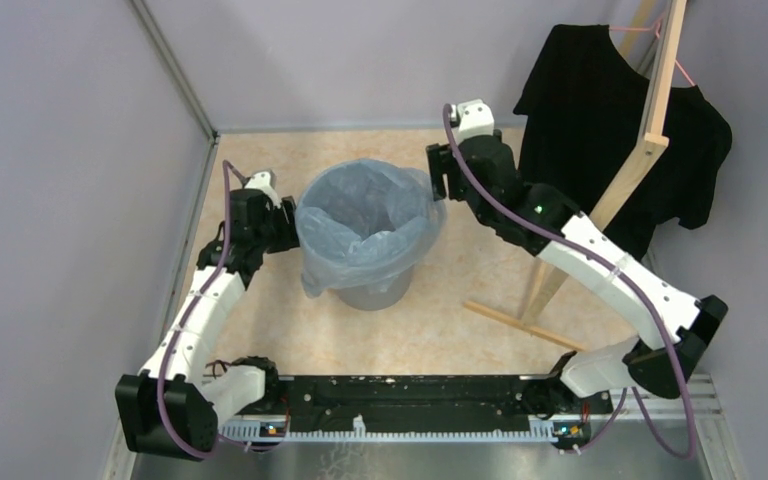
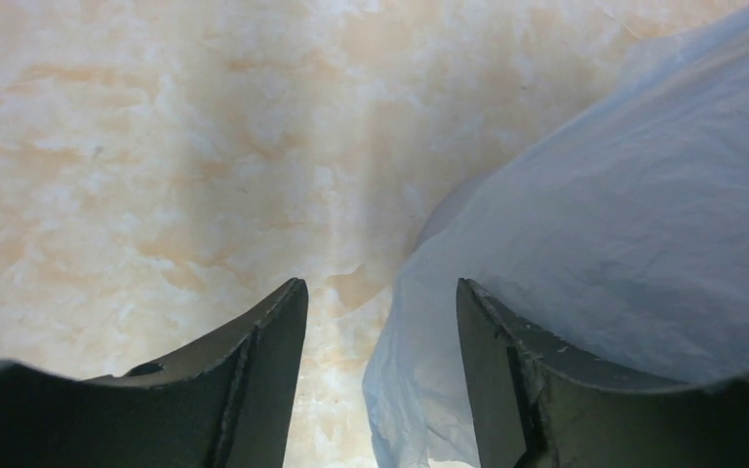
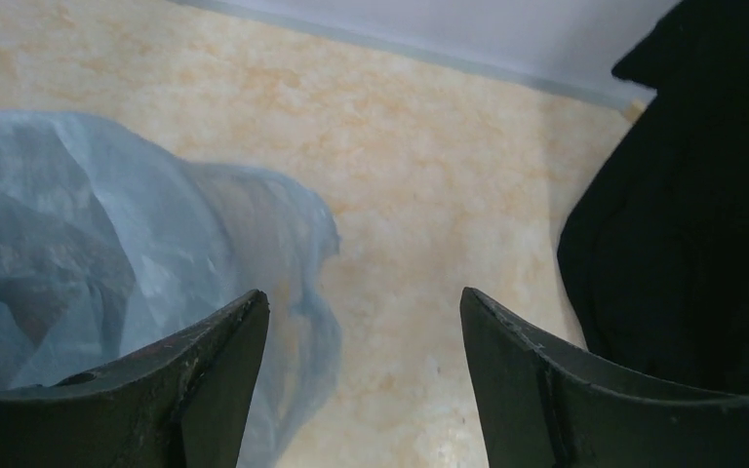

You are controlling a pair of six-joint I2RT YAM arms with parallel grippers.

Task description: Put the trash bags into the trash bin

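Note:
The grey trash bin (image 1: pixel 380 288) stands upright mid-table. A pale blue translucent trash bag (image 1: pixel 365 225) lines it, its film folded over the rim and hanging down the outside. My left gripper (image 1: pixel 288 228) is open at the bin's left rim; in the left wrist view the bag (image 2: pixel 634 224) hangs partly between the spread fingers (image 2: pixel 522 390), its gripper (image 2: pixel 380 292) not closed on it. My right gripper (image 1: pixel 438 185) is open at the bin's right rim; in the right wrist view the bag's edge (image 3: pixel 107 234) lies by the left finger, the gripper (image 3: pixel 363 297) empty.
A black T-shirt (image 1: pixel 610 120) hangs on a wooden stand (image 1: pixel 650 140) at the right, close behind my right arm; it also shows in the right wrist view (image 3: pixel 692 214). A wooden base slat (image 1: pixel 515 322) lies on the beige tabletop (image 1: pixel 430 340). Walls close the left and back.

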